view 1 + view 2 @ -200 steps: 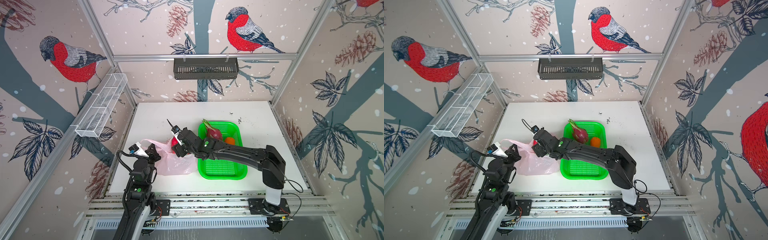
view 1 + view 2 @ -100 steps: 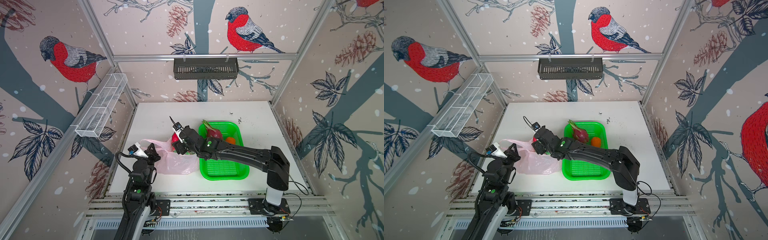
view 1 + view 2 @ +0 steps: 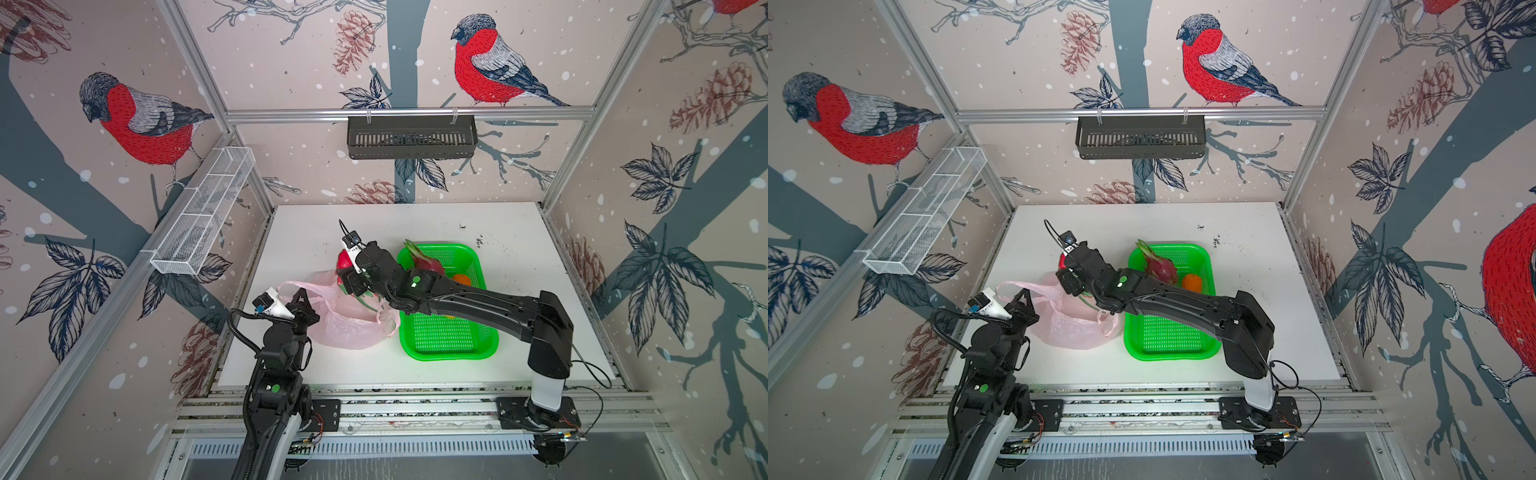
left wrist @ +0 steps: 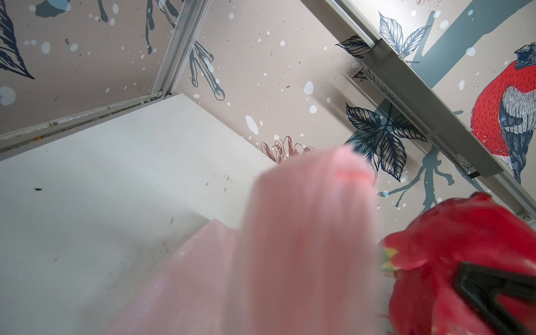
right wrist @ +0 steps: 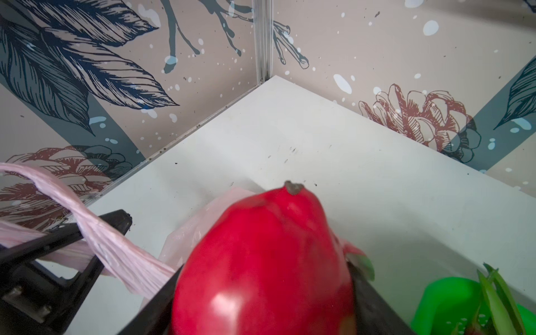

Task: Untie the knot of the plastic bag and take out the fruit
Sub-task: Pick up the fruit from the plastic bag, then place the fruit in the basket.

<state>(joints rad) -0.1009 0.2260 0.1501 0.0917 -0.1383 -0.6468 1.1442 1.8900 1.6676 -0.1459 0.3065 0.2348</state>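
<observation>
Lifted higher out of plastic bag (image 3: 349, 328) than a second ago. Clamping dragon fruit (image 3: 341, 261) in right end effector (image 3: 348, 279), pinching handle (image 3: 316, 286) in left end effector (image 3: 302, 296). Green tray (image 3: 449, 356) just beside, toward right counter edge.

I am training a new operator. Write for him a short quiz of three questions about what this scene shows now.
1. True or false: the right gripper holds a red dragon fruit.
2. What does the left gripper pinch? A) the pink bag's handle B) a cable C) a banana
3. Fill the gap: in the green tray lie a second dragon fruit and an ____.
Key: 1 true; 2 A; 3 orange.
</observation>
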